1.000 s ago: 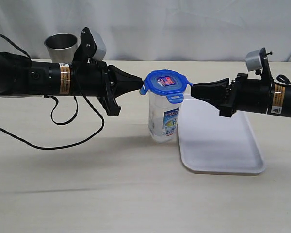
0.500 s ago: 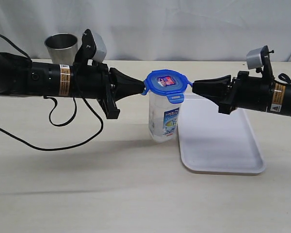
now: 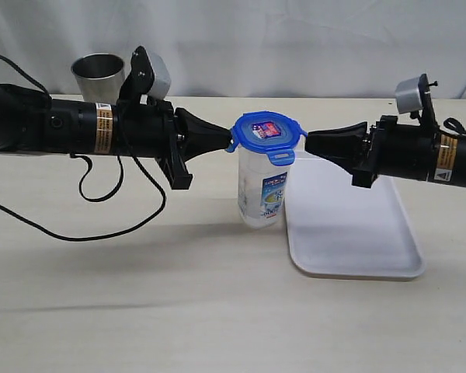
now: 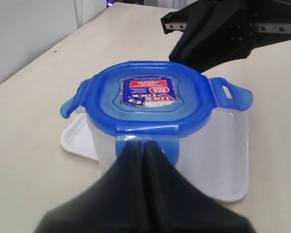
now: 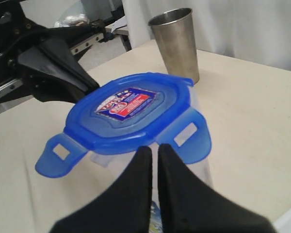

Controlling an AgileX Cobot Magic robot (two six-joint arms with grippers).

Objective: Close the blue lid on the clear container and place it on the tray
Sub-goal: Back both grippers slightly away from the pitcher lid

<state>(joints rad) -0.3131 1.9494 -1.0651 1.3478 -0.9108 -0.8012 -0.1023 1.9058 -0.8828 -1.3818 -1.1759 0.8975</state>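
Note:
The clear container (image 3: pixel 262 194) stands upright on the table just left of the tray (image 3: pixel 349 233), its printed label facing forward. The blue lid (image 3: pixel 266 132) sits on top with its sticker up. Side flaps (image 5: pixel 191 138) stick outward, while the flap (image 4: pixel 148 145) facing the left arm is folded down. My left gripper (image 3: pixel 229 138) is shut, its tip (image 4: pixel 144 144) pressed against that folded flap. From the opposite side, my right gripper (image 3: pixel 307 143) is shut too, its tip (image 5: pixel 154 149) at the lid's rim between two open flaps.
A grey steel cup (image 3: pixel 99 75) stands at the back left behind the left arm. A black cable (image 3: pixel 101 210) loops on the table under that arm. The white tray holds nothing.
Almost nothing has moved. The right gripper's tip lifted a little, then settled back near the lid's rim. The left gripper stays against the lid and the container has not shifted.

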